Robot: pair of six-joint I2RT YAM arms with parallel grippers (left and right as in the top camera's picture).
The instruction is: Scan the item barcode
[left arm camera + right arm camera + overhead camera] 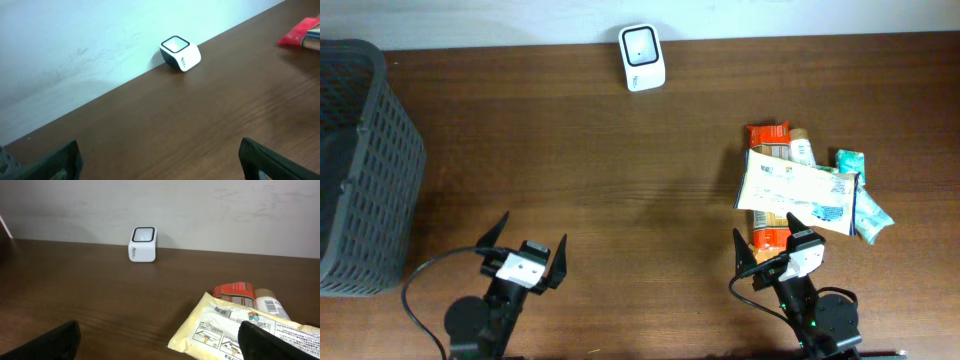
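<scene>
Dark wood-grain table (620, 170), pale wall (200, 210) behind. Both arms low at near edge; left gripper (525, 246) and right gripper (769, 241) spread wide, holding nothing. Glossy cream packet (795, 190), barcode up, tops the snack pile just ahead of right gripper. White boxy scanner (642, 58) at far edge. Grey mesh basket (360, 170) far left.

L gripper (534, 228), R gripper (765, 228): black pointed fingers (492, 236), white blocks (520, 266). Black cable (415, 290) loop lower left; green LED (810, 322) lower right.
</scene>
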